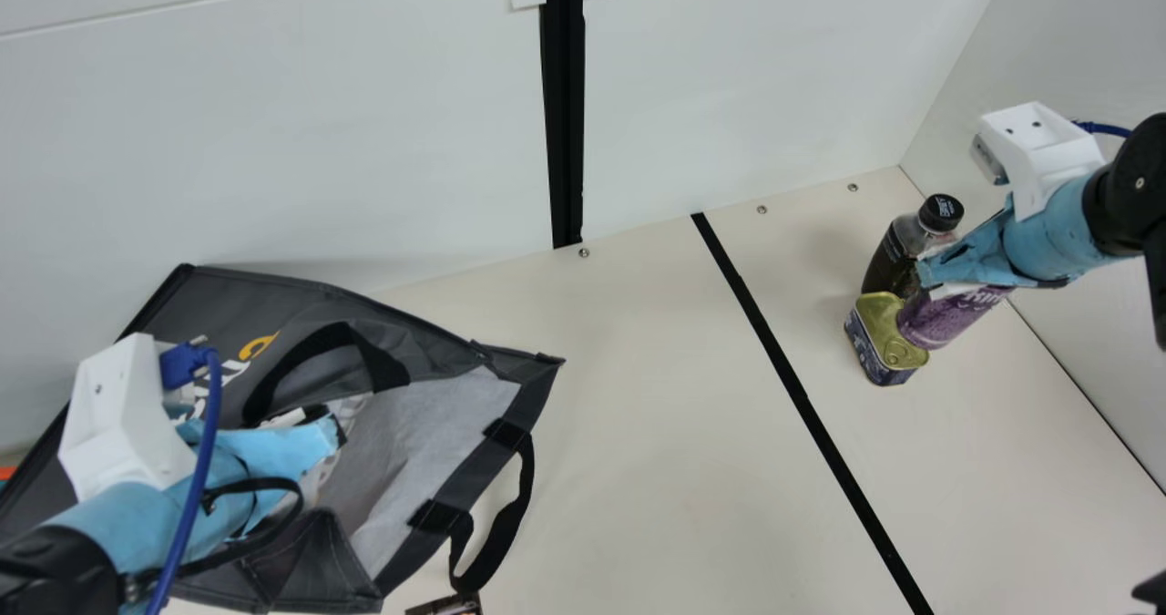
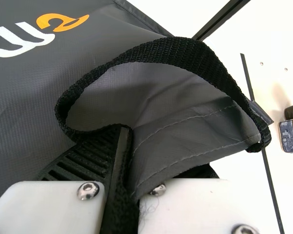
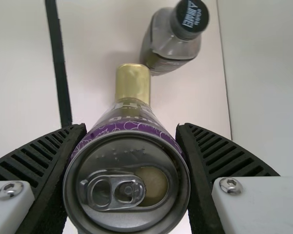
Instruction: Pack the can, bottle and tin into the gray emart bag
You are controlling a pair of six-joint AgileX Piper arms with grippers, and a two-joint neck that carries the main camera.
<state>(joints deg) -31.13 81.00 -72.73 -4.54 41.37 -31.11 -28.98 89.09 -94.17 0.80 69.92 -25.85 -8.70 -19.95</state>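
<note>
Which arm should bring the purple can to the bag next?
The right, I think: the right claw holds the can, while the left claw grips the bag, far from the can.

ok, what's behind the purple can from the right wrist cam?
The tin: the far end of its gold top shows past the can; the rest is covered. The bottle stands beyond, unblocked by the can.

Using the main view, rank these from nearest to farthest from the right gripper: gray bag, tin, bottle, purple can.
1. Purple can: between the fingers of the right gripper.
2. Bottle and tin: too close to call; both on the right side, the bottle nearer the back wall.
3. Gray bag: over on the left side.
</note>
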